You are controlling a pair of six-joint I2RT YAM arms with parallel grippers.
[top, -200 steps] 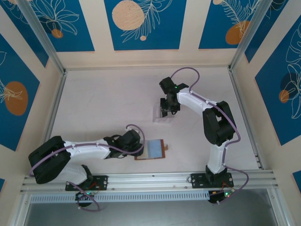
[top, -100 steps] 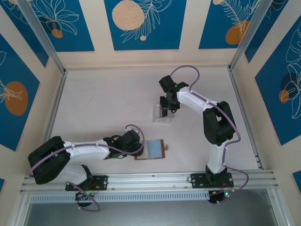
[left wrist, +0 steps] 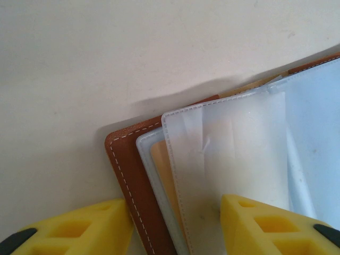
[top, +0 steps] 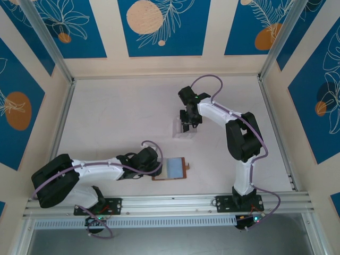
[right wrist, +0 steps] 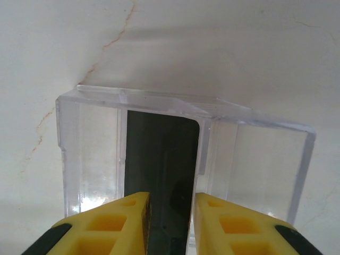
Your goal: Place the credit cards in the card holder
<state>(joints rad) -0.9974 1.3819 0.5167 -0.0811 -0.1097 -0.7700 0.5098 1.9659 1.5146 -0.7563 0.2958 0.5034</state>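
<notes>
Right gripper (right wrist: 171, 201) first: my yellow jaws stand narrow, one on each side of a dark credit card (right wrist: 162, 154) that sits upright in the clear stand (right wrist: 90, 154). I cannot tell whether the pads are pressing it yet. Over the last second the jaws have drawn in a shade, and my right arm has pulled its elbow in, easing the gripper slightly to the left and down over the stand. I judge this to be the start of the pick: the card is not yet out of its slot.

Left gripper (left wrist: 174, 204) has not shifted. Its jaws stand apart at a middling width, straddling a corner of the card holder (left wrist: 127, 175), which lies open near the front edge of the table (top: 117, 117), well apart from the stand.

The credit card is thin, flat and matt dark, with rounded corners. The stand is hard, glossy see-through plastic with squared walls. The card holder is stitched brown leather with soft, pale, cloudy sleeves; a tan layer shows between them.
</notes>
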